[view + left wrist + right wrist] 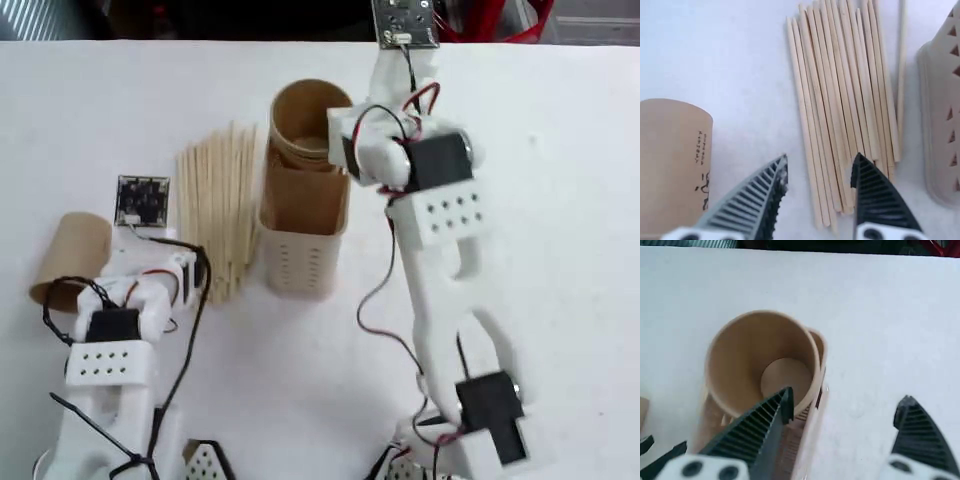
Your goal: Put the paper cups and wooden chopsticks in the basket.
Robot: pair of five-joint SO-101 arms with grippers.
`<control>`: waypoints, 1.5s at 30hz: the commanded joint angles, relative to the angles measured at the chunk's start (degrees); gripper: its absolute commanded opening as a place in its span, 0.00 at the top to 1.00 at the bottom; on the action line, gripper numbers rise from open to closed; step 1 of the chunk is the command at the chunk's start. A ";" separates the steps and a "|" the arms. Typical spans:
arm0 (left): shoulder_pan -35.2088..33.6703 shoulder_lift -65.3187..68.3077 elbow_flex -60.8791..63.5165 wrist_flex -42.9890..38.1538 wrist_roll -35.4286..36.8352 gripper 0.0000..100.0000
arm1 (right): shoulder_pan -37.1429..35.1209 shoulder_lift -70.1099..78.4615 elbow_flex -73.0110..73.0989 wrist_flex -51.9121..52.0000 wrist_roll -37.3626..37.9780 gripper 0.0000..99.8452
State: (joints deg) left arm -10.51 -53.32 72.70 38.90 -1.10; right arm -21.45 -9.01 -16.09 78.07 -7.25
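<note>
Both spread wide: left tool (821, 160) over ends of chopsticks (840, 100), right tool (846, 396) straddling cup (762, 355) rim in basket (300, 262).

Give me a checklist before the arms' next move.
1. Left gripper open over the pile of wooden chopsticks: ok.
2. Chopsticks in the beige perforated basket: not ok, on the table beside it.
3. Stack of brown paper cups upright in basket: ok.
4. Other brown paper cup in basket: not ok, on its side on the table.
5. Right gripper open: ok; clear of the upright cups' rims: cannot tell.
</note>
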 commanded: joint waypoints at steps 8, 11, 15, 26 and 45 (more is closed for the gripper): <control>-13.14 -8.66 -17.67 19.60 -8.70 0.79 | 0.48 -15.96 2.02 20.26 5.63 0.87; -19.12 -16.13 -26.46 31.47 -21.45 0.79 | 4.00 -22.55 10.90 19.56 16.26 0.99; -29.14 -22.46 -30.15 37.71 -40.79 0.78 | 8.75 -33.71 28.66 15.87 19.96 0.95; -43.47 -22.81 -5.27 13.27 -73.67 0.70 | 17.01 -65.10 78.86 -0.57 39.65 0.95; -32.66 -22.81 11.87 -9.05 -64.44 0.70 | 28.00 -88.92 105.85 -7.87 38.86 0.95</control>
State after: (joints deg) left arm -45.85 -75.38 84.57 31.96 -68.44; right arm 5.80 -93.93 88.53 69.19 32.13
